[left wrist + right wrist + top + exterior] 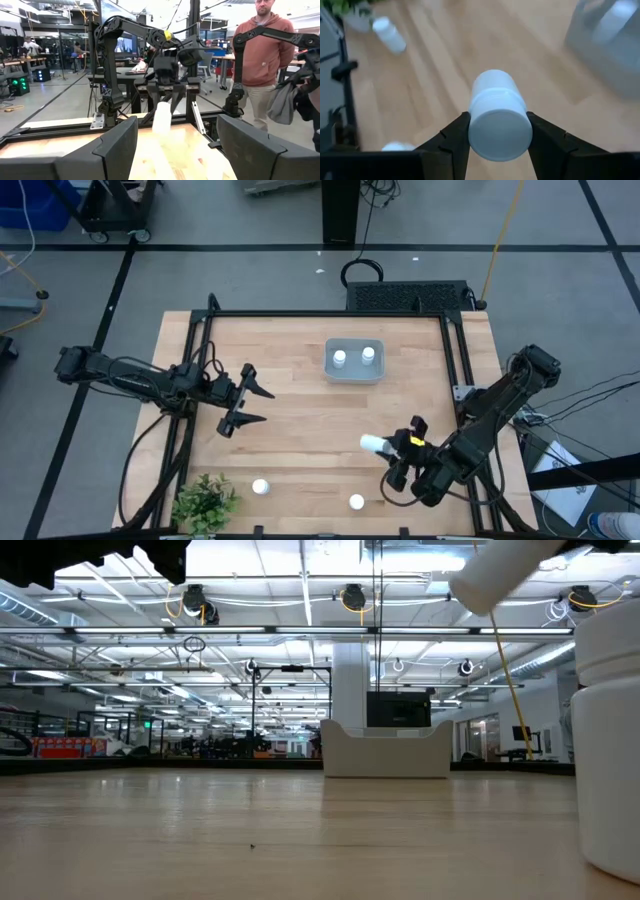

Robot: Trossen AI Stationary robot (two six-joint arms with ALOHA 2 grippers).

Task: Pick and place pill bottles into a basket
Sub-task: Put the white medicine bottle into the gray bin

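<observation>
Gripping a pill bottle [498, 120] sideways, the right end effector [402, 450] should carry it level to the basket [354, 373] ahead

I hold one white capped pill bottle [372, 444] on its side in my right claw [385, 446]. Two more stand upright inside the grey-blue basket [354, 372] at twelve o'clock; two bottles [260, 487] stand at six o'clock.
</observation>
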